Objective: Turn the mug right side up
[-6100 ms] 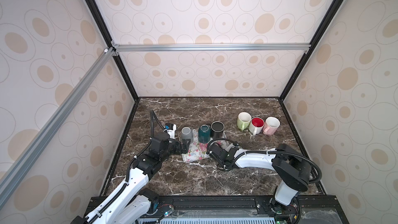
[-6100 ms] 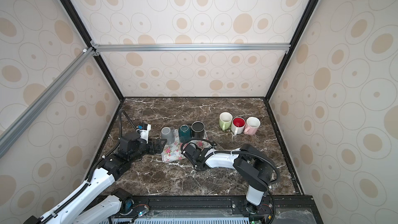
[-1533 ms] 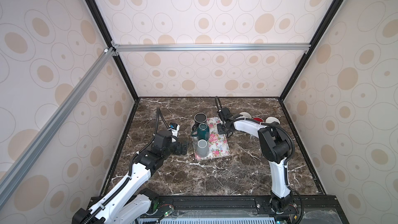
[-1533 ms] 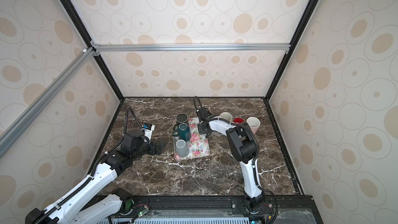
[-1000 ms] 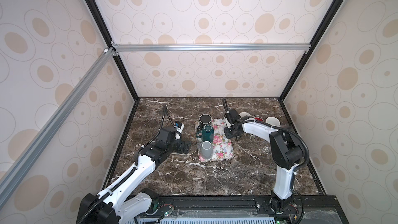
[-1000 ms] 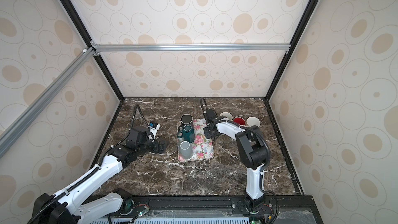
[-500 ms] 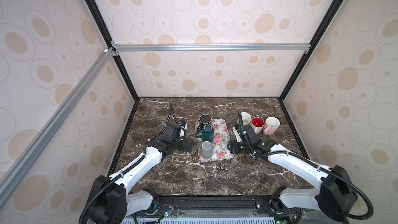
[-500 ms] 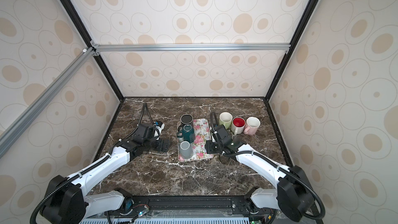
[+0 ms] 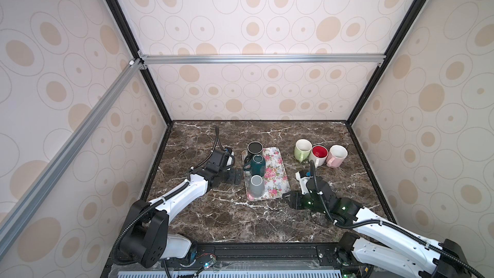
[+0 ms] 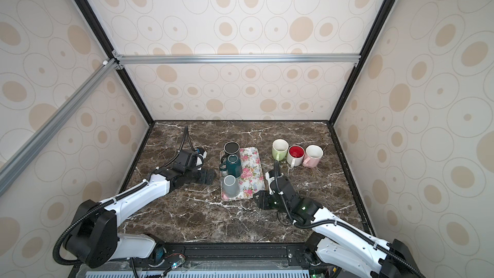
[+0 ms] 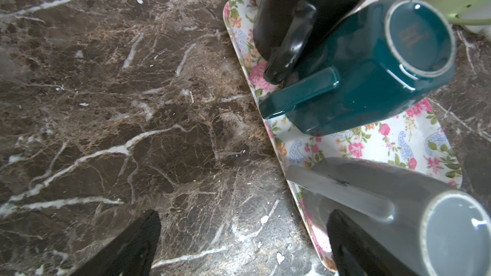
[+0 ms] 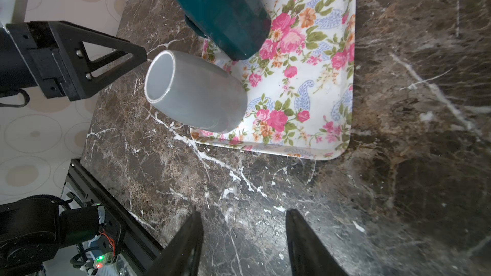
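The left pincer (image 9: 235, 176) stands wide open and empty beside the tray's (image 9: 278, 167) left edge (facing the inverted grey mug (image 9: 256, 185) to grasp it), while the right pincer (image 9: 287, 200), half open and empty, waits clear at the tray's near-right corner.

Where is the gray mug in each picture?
Top view: gray mug upside down on the near end of the flowered tray.
Top view: same spot.
Left wrist: lower right corner, beside a claw finger.
Right wrist: left of middle.
Shared landmark: the teal mug next to it on the tray.
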You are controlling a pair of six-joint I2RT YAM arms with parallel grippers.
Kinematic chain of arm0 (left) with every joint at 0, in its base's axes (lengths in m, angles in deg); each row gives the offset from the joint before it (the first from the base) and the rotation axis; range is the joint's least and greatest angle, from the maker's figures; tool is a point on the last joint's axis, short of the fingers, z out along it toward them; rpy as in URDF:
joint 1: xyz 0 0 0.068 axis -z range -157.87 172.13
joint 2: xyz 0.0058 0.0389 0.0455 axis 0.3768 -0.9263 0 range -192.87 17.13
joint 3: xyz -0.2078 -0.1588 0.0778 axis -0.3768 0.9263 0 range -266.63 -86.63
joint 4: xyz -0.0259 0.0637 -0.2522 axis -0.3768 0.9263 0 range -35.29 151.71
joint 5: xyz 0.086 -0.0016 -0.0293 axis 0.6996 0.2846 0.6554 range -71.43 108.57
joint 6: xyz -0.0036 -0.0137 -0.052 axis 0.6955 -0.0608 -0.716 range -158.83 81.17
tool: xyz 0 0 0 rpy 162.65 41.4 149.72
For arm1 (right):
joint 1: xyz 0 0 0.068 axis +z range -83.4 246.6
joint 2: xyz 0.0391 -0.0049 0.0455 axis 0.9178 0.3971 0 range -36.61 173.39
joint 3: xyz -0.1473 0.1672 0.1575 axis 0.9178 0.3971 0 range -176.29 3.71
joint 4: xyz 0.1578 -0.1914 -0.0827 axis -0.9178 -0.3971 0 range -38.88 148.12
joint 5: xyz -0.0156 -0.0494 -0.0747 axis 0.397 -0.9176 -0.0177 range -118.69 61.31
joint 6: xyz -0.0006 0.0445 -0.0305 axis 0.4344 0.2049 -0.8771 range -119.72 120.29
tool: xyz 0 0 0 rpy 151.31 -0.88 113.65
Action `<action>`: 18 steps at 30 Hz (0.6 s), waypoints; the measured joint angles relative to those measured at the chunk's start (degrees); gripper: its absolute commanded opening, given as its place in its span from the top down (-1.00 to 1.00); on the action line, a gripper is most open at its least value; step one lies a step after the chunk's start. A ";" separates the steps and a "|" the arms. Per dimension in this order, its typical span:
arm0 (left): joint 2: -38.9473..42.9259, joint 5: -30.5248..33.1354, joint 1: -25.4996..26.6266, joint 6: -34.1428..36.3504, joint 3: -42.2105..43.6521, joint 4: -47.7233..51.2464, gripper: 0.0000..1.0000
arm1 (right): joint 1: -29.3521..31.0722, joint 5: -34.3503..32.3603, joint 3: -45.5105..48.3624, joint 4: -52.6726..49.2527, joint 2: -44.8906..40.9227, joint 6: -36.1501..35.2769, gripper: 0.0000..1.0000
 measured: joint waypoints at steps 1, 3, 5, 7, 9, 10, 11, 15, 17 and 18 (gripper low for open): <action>-0.28 0.15 0.42 -0.20 -0.02 -0.11 -0.95 | 0.09 0.02 1.11 0.90 -0.28 0.70 -0.07; -0.98 0.35 1.03 -0.35 -0.15 -0.15 -0.95 | 0.17 0.04 2.71 2.27 -0.42 1.68 -0.06; -2.01 0.83 1.57 -0.50 -0.63 -0.02 -0.95 | 0.28 0.04 3.82 3.21 -0.31 2.43 -0.06; -3.04 1.40 2.03 -0.85 -1.27 -0.07 -0.95 | 0.48 0.07 4.15 3.89 0.00 3.04 -0.06; -3.69 1.90 2.45 -1.42 -1.84 -0.09 -0.94 | 0.59 0.09 4.15 4.87 0.44 3.45 -0.06; -3.89 2.19 2.64 -1.60 -2.10 -0.09 -0.95 | 0.61 0.09 4.15 5.27 0.61 3.61 -0.06; -4.15 2.62 2.84 -1.86 -2.47 -0.07 -0.95 | 0.72 0.09 4.15 5.70 0.76 3.69 -0.06; -5.68 4.57 3.56 -2.80 -4.63 -0.44 -0.94 | 0.90 0.22 4.15 6.51 0.90 4.11 -0.06; -6.80 5.35 3.74 -2.97 -5.68 -0.61 -0.95 | 0.90 0.20 4.15 6.43 0.90 4.31 -0.06; -7.58 5.60 3.80 -3.06 -6.27 -0.70 -0.95 | 0.90 0.13 4.15 6.36 0.85 4.39 -0.06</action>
